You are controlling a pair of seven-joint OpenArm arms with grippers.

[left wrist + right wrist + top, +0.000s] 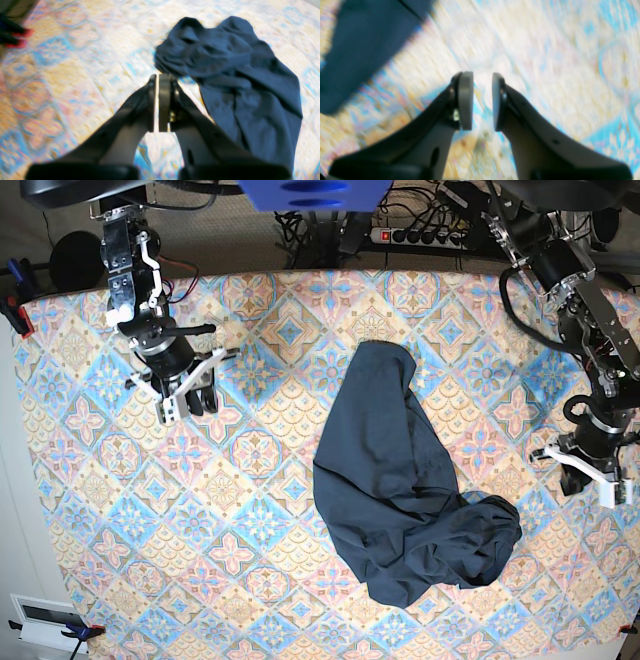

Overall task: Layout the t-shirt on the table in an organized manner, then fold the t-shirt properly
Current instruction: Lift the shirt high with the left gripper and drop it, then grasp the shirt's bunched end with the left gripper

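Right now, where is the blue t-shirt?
In the base view the t-shirt lies crumpled on the table, a bit right of the middle. It sits between the two arms, nearer the left gripper, and neither gripper touches it.

We see the table (90, 480) bright and sharp from above, in even light, with only soft, small shadows beside the t-shirt (400, 480). Both wrist pictures are blurry (the right one most, its tile pattern smeared into streaks). Near the t-shirt (232, 75) the left wrist picture looks washed out and pale.
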